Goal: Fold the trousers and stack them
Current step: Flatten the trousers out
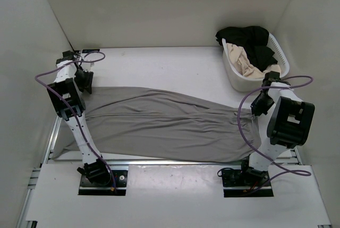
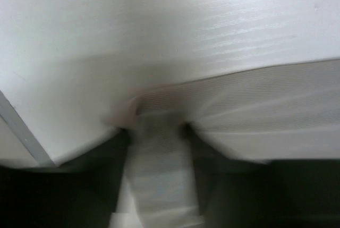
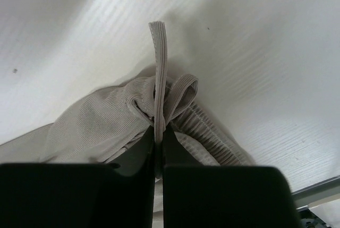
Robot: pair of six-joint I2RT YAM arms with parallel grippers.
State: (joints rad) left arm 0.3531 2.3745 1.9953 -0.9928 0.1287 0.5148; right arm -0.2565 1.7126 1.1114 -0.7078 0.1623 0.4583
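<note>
If raised unevenly, liable to slip: thin trousers (image 1: 170, 124) edge clamped in right gripper (image 3: 158, 137) jaws.

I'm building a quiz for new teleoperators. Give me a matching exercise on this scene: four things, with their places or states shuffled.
Things:
1 trousers
2 black garment
3 beige garment
4 right end effector

Places or states:
A draped over the rim of the basket
B shut on a fold of grey fabric
C spread lengthwise across the table
D tucked inside the basket

Pairs: 1-C, 2-A, 3-D, 4-B.
</note>
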